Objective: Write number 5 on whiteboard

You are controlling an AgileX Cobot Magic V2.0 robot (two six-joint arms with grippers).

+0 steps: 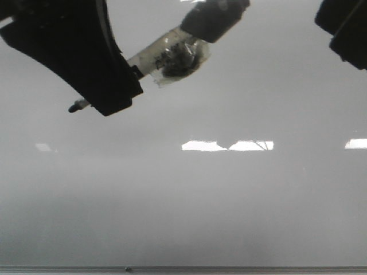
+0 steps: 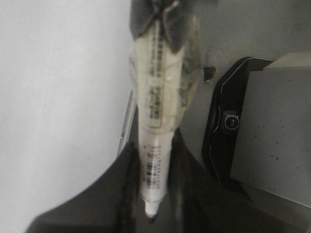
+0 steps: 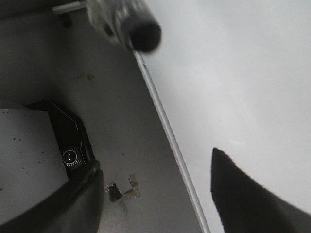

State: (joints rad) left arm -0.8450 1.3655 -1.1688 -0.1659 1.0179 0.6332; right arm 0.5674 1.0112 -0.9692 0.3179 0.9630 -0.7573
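The whiteboard (image 1: 189, 206) fills the front view, glossy pale grey, with its thin metal edge (image 1: 229, 268) along the bottom. No number 5 shows on it; I see only bright light reflections. My left gripper (image 1: 109, 100) is shut on a white marker (image 1: 166, 54) wrapped in tape, and the black tip (image 1: 72, 107) points left, just above the board. In the left wrist view the marker (image 2: 154, 145) runs between the dark fingers (image 2: 129, 194). My right gripper (image 1: 344, 28) is at the top right, open and empty (image 3: 155, 204).
Beside the board lies the grey table surface (image 3: 121, 111) with a scrap of tape (image 3: 121, 191). The robot's base with the black camera housing (image 2: 228, 121) stands near the board's edge (image 3: 165, 126). The marker's dark rear end (image 3: 143, 31) shows in the right wrist view.
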